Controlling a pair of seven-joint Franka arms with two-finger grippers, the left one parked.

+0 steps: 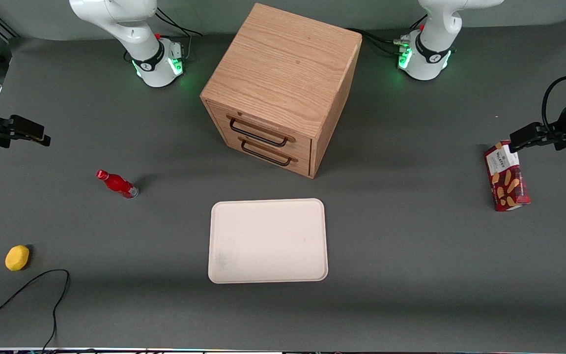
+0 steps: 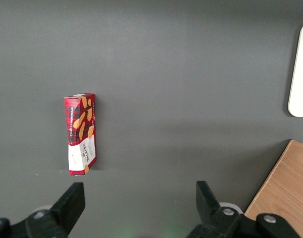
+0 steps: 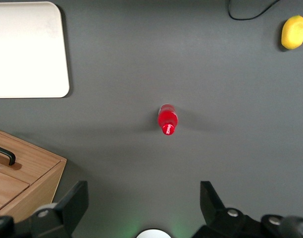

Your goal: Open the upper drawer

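Note:
The wooden cabinet [image 1: 288,64] stands in the middle of the table, its front turned toward the tray. Its upper drawer [image 1: 258,125] is shut flush, with a thin black bar handle [image 1: 257,133] across it. The lower drawer [image 1: 269,153] just below is shut too. My gripper [image 1: 42,137] hovers above the table toward the working arm's end, well away from the cabinet. In the right wrist view the gripper [image 3: 144,198] is open with nothing between its fingers [image 3: 72,201], and a corner of the cabinet [image 3: 27,173] shows.
A red bottle [image 1: 117,184] [image 3: 167,119] stands on the table below my gripper. A yellow lemon [image 1: 17,257] and a black cable [image 1: 32,290] are nearer the front camera. A white tray [image 1: 268,241] lies in front of the cabinet. A red biscuit box [image 1: 506,176] stands toward the parked arm's end.

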